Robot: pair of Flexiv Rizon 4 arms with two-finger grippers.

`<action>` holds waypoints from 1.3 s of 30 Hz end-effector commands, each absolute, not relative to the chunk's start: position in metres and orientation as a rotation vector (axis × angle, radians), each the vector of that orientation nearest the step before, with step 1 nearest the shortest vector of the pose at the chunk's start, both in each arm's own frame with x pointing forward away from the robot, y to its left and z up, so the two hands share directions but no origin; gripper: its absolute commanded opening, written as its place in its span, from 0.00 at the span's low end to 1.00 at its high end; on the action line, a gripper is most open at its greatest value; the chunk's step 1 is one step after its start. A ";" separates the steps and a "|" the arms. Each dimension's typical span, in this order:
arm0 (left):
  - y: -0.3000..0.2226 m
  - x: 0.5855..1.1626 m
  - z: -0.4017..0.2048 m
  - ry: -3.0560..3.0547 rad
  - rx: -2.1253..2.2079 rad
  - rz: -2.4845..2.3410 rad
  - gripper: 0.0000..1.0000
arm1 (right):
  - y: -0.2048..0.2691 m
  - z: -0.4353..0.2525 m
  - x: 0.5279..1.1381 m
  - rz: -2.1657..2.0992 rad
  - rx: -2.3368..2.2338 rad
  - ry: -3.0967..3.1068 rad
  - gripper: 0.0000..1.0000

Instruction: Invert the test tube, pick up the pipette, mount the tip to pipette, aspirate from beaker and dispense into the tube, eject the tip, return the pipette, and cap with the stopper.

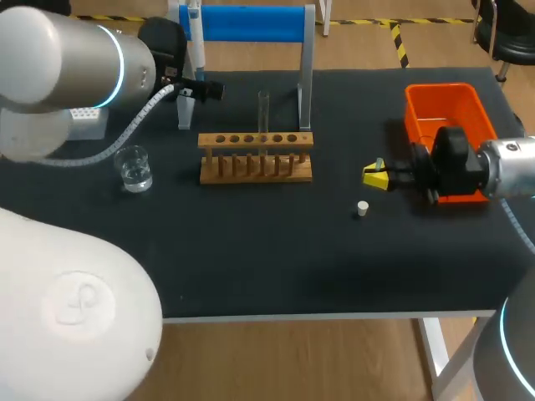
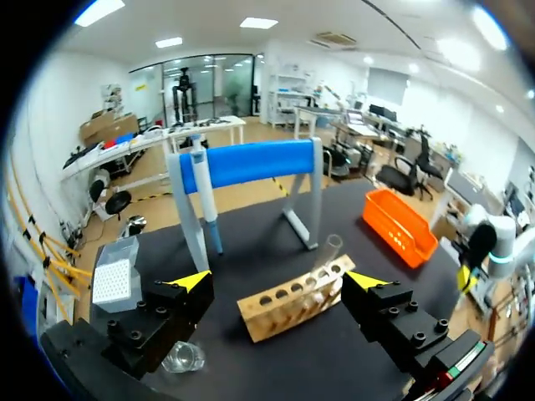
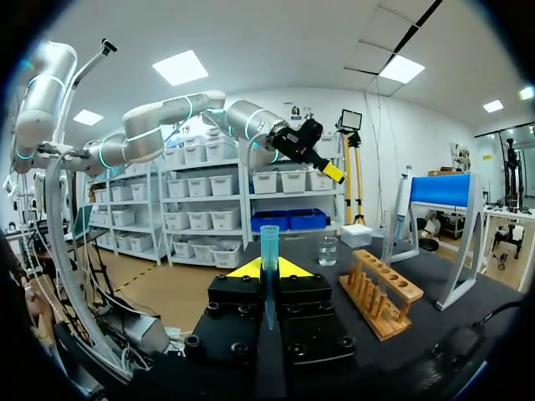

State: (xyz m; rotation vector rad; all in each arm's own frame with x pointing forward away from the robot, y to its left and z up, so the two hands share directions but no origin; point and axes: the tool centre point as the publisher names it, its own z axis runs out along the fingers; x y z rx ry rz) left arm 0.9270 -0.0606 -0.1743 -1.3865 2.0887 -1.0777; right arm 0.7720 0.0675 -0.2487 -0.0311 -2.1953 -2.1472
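Closest to us is our left arm [image 1: 58, 58], its pale shell filling the seven-to-nine o'clock side of the head view. The left claw [image 2: 277, 279] gapes wide with nothing between its fingers, near the stand [image 1: 251, 23] at eleven o'clock from the rack [image 1: 255, 159].

Left to right, the box of tips [image 1: 84, 124] sits at ten o'clock from the beaker [image 1: 134, 169], and the beaker at nine o'clock from the rack. The pipette [image 1: 195, 38] hangs at the left end of the stand's blue bar, twelve o'clock from the left claw. One glass tube [image 1: 263, 109] stands upright in the rack. The stopper [image 1: 362, 209] lies at four o'clock from the rack. The right claw [image 3: 267, 269], at three o'clock from the rack, is closed on a blue tip [image 3: 269, 246] held upright. The orange bin [image 1: 443, 109] is at two o'clock from it.

We judge the step in hand to be taking the pipette. To do it well, we would bring the fingers level to either side of its body, close squarely, then lift it straight off the bar before drawing away. That way the stand is not dragged, and the pipette stays vertical for the waiting tip.

All of this rests on a table [image 1: 276, 267] with a black, matt top.
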 end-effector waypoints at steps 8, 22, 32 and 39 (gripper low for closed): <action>-0.068 0.946 -0.180 1.822 -1.399 -0.972 1.00 | 0.068 -0.249 0.771 -2.147 -0.033 -2.199 0.00; -0.070 0.984 -0.167 1.654 -1.374 -0.992 1.00 | 0.068 -0.249 0.771 -2.147 -0.033 -2.199 0.00; -0.074 1.010 -0.165 1.587 -1.375 -1.009 1.00 | 0.068 -0.249 0.771 -2.147 -0.033 -2.199 0.00; -0.071 1.030 -0.169 1.562 -1.392 -1.019 1.00 | 0.068 -0.249 0.771 -2.147 -0.033 -2.199 0.00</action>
